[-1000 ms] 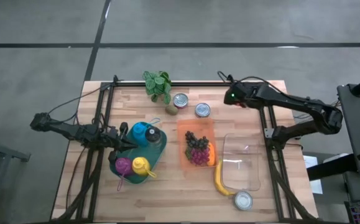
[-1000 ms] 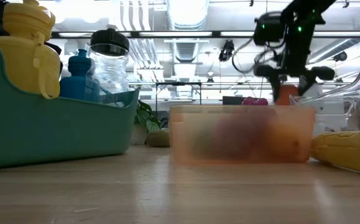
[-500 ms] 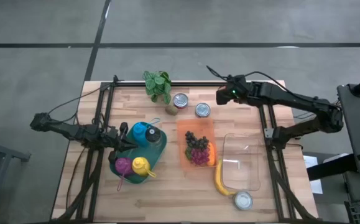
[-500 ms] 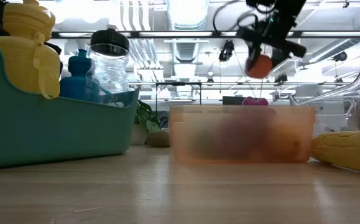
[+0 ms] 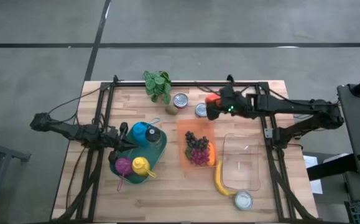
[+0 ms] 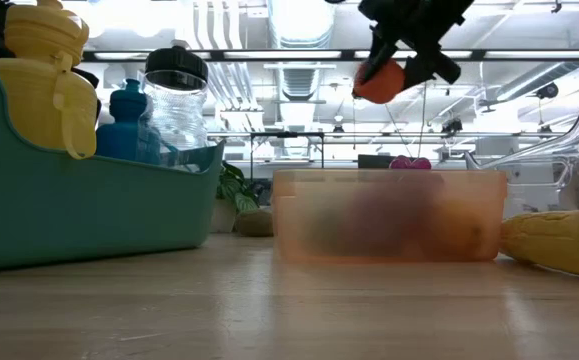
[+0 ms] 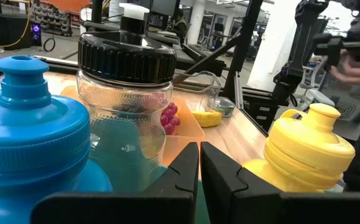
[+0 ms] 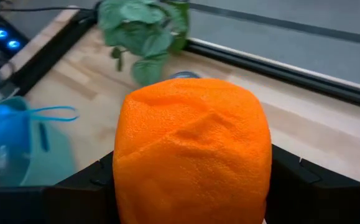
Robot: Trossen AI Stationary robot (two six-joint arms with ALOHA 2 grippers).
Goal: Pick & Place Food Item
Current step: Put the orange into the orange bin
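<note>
L arm is lying low and stretched across the table's left side, its left gripper [image 5: 128,142] sitting w/ fingers pressed together, nothing between them, right at the teal bin [image 5: 161,153]. In that bin: a blue bottle [image 5: 141,131], a clear jar w/ black lid [image 5: 153,135], a yellow bottle [image 5: 141,166] and a magenta one [image 5: 124,165].

Toward the far edge, a small green plant [image 5: 158,84], then two tins [image 5: 180,101] [image 5: 202,110] standing near each other.

Mid-table, an orange tray [image 5: 196,127] is holding dark grapes and red fruit. Just beside its right edge a banana [image 5: 220,180] is lying, touching a clear container [image 5: 254,163]; another tin [image 5: 243,200] is sitting near the front edge.

R arm is reaching in from the right, roughly level, forearm extended toward the centre. The right gripper [image 5: 213,106] is hanging in the air above the far end of the tray, next to the second tin, fingers spread wide and clamping an orange [image 8: 193,152] on both sides. In the low view the orange [image 6: 379,82] is well above the tray rim, not touching anything but the fingers.
</note>
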